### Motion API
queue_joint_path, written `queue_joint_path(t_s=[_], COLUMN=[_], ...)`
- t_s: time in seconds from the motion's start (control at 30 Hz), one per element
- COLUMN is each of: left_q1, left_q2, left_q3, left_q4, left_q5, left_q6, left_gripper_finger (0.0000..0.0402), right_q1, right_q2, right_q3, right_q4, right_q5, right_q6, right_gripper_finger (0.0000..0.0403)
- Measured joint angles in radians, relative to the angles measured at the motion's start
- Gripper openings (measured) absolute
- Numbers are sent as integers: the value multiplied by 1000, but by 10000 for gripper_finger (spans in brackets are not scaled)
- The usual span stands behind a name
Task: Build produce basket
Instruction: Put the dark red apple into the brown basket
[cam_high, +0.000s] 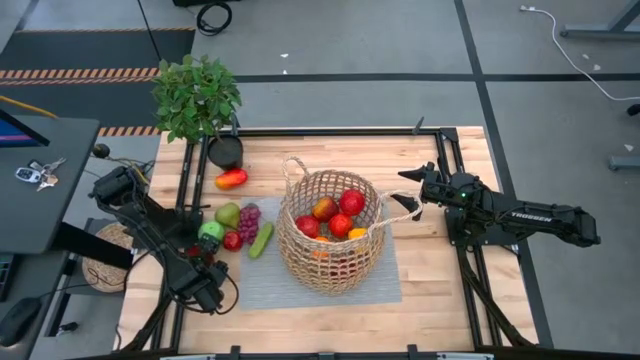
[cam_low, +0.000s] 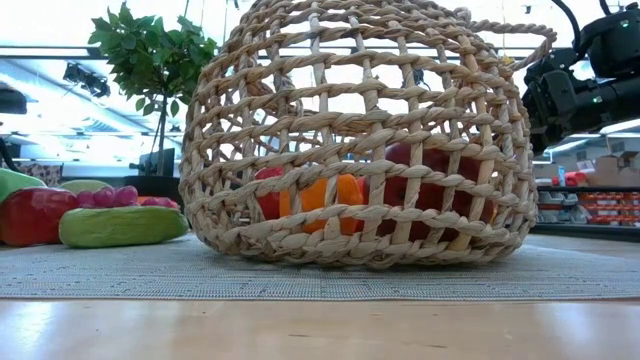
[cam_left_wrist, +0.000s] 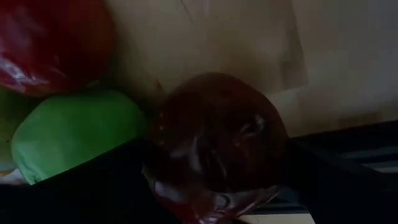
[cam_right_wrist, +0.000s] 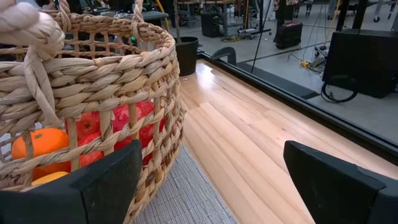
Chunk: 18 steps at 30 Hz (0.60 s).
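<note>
Gripping a dark red apple (cam_left_wrist: 214, 146) in my left claw (cam_high: 192, 250), I'm down among the produce left of the basket (cam_high: 330, 232), with a green apple (cam_high: 211, 231) just beside my catch. That basket sits on the grey mat (cam_high: 390, 280) mid-surface, already carrying red apples (cam_high: 350, 202) and an orange (cam_right_wrist: 42, 143). My right claw (cam_high: 410, 188) hangs spread wide at the basket's right side, close by its loop handle (cam_high: 400, 217). TROSSEN reads in white along my right arm (cam_high: 525, 216). Pear, grapes (cam_high: 248, 220) and cucumber (cam_high: 261, 239) lie left of the basket; a pepper (cam_high: 231, 179) lies beyond them, by the potted plant (cam_high: 197, 98).
</note>
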Motion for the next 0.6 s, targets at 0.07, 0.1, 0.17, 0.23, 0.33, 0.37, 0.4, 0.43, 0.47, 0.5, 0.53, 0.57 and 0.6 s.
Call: queue_joint_path(t_s=[0.07,0.1,0.17,0.23,0.33,0.37,0.4,0.43,0.47,0.5,0.53,0.57,0.6], left_q1=[1,2,2,2,2,2,3,6,13,21,32,41,51], left_q2=[0,0,2,2,2,2,2,2,2,2,2,2,2], left_q3=[0,3,12,25,35,41,49,59,73,89,107,127,147], left_q4=[5,7,9,16,12,11,12,12,10,7,5,3,2], left_q5=[1,2,12,8,6,4,-3,-15,-29,-50,-75,-106,-142], left_q6=[-5,-7,-7,-7,-7,-9,-14,-23,-36,-48,-63,-78,-94], left_gripper_finger=[386,383,373,360,343,338,335,332,331,330,330,330,329], right_q1=[0,0,0,0,0,0,0,0,0,0,0,0,0], right_q2=[0,0,0,0,0,0,0,0,0,0,0,0,0], right_q3=[0,0,0,0,0,0,0,0,0,0,0,0,0], right_q4=[0,0,0,1,2,3,3,3,3,3,4,4,6], right_q5=[0,0,0,0,0,0,0,0,0,0,0,0,0], right_q6=[0,0,0,0,0,0,2,2,2,2,2,2,3], right_gripper_finger=[394,394,394,394,394,394,394,394,394,394,394,394,394])
